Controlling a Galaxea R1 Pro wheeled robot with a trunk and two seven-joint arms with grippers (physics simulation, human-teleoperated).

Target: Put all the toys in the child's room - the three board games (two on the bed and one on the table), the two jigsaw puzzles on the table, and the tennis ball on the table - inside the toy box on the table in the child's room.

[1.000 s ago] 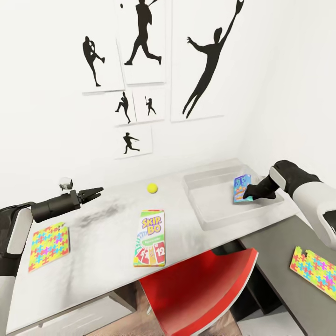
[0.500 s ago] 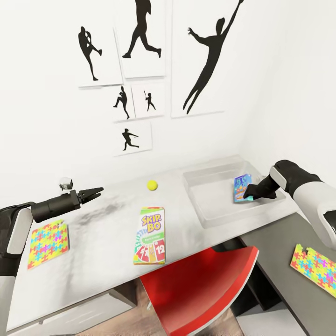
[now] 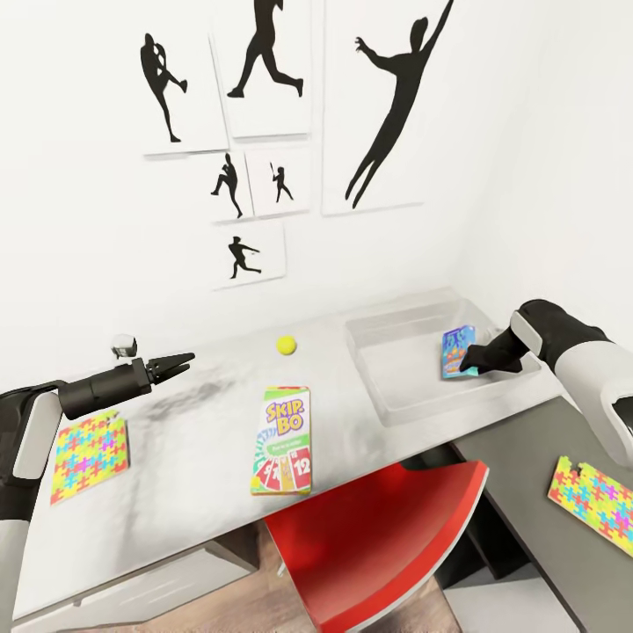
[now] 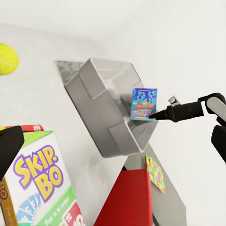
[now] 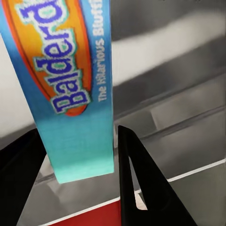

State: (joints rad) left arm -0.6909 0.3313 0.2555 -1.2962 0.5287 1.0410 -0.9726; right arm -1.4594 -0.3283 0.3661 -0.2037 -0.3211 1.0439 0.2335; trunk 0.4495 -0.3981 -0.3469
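Blue game box pinched at its lower edge in my right gripper, held upright over the near-right part of the toy box. In the right wrist view the game sits between the two fingers, closer to one than the other; whether both press it I cannot tell for sure, though it hangs there as if held. It has not yet touched the bin floor, as far as I can judge.

Left gripper hovers over the table, fingers wide open, carrying nothing.

Outward: tennis ball lies near the back of the table, the Skip-Bo box towards the front edge, one jigsaw below my left arm, the other jigsaw on the lower dark section. Red chair tucked under the table.

Risks, my judgement:
- Thin edge grip; box could pivot or slip early.
- Released upright, it may lean on the bin wall, crowding later boxes.
- Lowering could knock the rim.
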